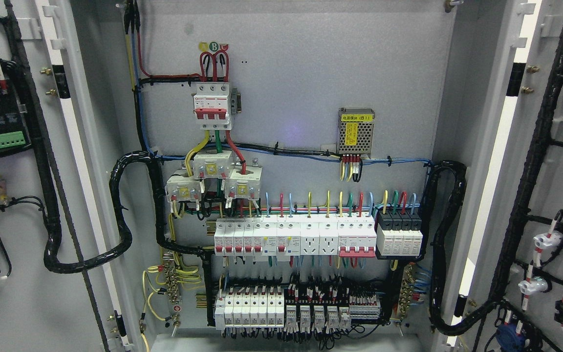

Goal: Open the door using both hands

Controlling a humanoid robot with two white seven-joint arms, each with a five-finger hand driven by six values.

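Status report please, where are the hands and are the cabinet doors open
Neither hand in view. Left door and right door both swung wide open, back panel with breakers exposed. Nothing in the way.

Grey cabinet (pixel 291 44), white breakers (pixel 262 237), black cable looms (pixel 120 215), red-yellow-green wires (pixel 350 200)

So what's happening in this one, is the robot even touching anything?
Neither robot hand is in view, so nothing is being handled right now. Both doors of the electrical cabinet already stand wide open: the left door swung to the left and the right door to the right, each showing wiring on its inner face. The head camera looks straight in at the back panel with its rows of breakers and a small power supply.
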